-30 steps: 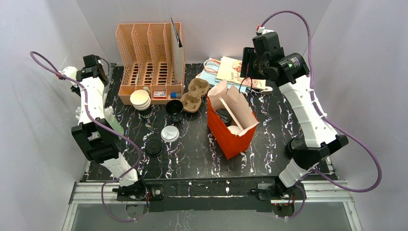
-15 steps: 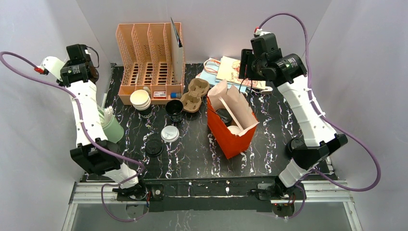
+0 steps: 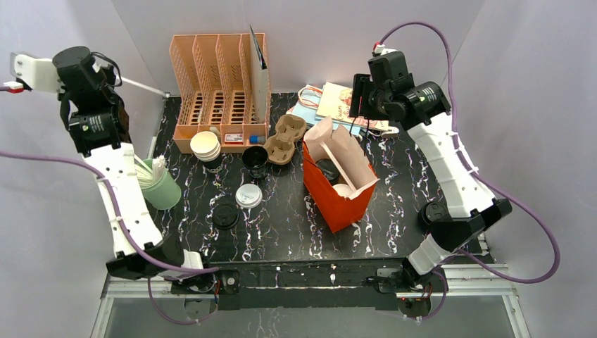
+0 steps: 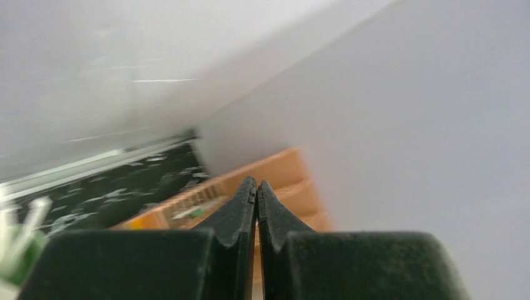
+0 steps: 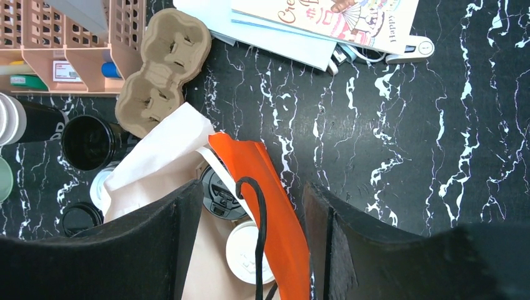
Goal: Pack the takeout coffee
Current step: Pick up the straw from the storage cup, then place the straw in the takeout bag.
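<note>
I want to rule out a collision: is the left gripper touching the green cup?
Apart. The left wrist view shows the left gripper in open air, the green cup far off in the lower corner.

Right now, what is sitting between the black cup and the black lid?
A round white lid lies flat between the black cup and the black lid. The top view shows it clearest.

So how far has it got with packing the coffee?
Mostly done, it seems: a black-lidded cup and a white-lidded cup stand inside the orange bag. A white straw is in hand: the right claw hangs open above the bag, the left claw is shut on it. Left: the bag gapes open, and an unlidded black cup sits outside.
</note>
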`<state>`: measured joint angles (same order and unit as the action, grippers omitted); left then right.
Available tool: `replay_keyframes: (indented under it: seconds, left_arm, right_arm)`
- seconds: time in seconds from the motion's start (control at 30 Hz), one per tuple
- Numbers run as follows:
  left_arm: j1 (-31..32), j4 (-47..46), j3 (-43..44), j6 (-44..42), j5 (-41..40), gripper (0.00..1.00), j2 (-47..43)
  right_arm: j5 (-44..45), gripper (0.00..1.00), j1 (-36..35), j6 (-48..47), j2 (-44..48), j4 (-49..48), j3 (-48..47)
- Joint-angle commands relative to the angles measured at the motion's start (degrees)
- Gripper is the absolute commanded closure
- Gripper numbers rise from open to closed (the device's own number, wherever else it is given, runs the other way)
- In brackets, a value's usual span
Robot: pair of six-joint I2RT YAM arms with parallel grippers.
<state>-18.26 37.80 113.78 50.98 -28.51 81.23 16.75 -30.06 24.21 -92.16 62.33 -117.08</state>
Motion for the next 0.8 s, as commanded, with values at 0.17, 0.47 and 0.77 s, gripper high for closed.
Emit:
replay_keyframes:
  seconds: [0.17,0.47,0.77]
  left_arm:
    - [3.63,-22.74,-0.65,16.55,36.68,1.0,2.45]
    - [32.1,-25.5,6.58,14.26,40.24,1.0,12.95]
    - [43.36,-27.42,-1.46,12.01,48.04,1.0,11.06]
  right_arm:
    - [3.01,0.31,0.14,0.58,5.26,-4.31,1.65]
    - [4.55,0.31,0.09,0.27,6.91,-6.92,3.66]
    - [6.98,0.31,0.11,-0.67,8.89,-7.86,4.75]
